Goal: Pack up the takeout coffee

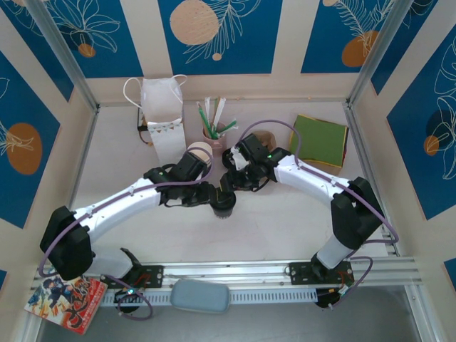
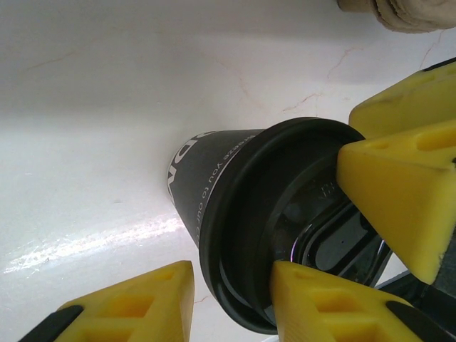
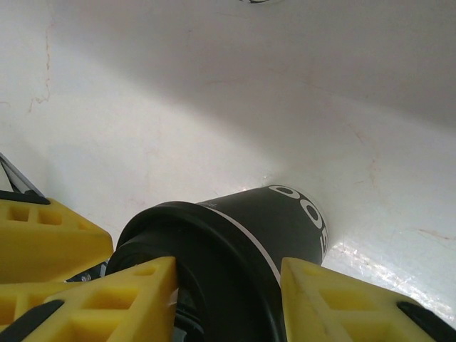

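Left pincer (image 2: 231,278) grips the takeout coffee (image 2: 214,171); right pincer (image 3: 228,267) straddles it.

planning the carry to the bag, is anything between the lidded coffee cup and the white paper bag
Yes: a second cup, tan on top, stands by the base of the white paper bag, about on the straight line from the takeout coffee. No other object lies between them.

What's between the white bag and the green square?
In the top view: a pink cup of straws, then a tan round thing partly behind the right arm.
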Robot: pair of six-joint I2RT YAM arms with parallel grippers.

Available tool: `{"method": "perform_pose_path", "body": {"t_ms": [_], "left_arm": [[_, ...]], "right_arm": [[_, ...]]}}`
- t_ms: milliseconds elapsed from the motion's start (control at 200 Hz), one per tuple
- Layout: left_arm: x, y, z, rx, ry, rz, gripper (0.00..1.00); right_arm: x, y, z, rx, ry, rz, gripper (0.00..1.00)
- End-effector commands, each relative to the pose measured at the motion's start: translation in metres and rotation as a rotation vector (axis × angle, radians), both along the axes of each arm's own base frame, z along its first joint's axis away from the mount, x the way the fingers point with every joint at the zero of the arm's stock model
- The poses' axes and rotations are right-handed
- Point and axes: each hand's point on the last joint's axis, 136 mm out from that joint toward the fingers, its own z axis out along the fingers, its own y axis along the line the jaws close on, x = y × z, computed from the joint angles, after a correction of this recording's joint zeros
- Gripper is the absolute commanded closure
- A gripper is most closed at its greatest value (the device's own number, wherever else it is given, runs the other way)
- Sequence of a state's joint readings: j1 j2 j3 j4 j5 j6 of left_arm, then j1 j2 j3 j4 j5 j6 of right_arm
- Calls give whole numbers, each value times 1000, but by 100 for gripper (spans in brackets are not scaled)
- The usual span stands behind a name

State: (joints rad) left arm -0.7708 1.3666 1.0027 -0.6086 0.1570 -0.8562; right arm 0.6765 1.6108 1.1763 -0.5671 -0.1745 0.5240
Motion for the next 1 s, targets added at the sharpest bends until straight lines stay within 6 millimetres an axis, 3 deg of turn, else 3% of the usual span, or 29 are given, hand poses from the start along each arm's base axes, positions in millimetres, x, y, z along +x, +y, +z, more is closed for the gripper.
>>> {"method": "perform_pose_path", "body": {"t_ms": [0,300,625,995], "left_arm": [[-16,17,-35,126,81,-10,67],[-17,19,-34,136,72,-12,67],[-15,16,-31,131,64,-16,67],[-12,12,-31,127,62,-23,67]], "right_arm": [[-16,-14,-26,-69,71,1,58],[-13,-13,-16,-57,54,1,58],[-7,-13,44,7,-70,11,45],[-40,-26,24,-2,-3,54,46]]}}
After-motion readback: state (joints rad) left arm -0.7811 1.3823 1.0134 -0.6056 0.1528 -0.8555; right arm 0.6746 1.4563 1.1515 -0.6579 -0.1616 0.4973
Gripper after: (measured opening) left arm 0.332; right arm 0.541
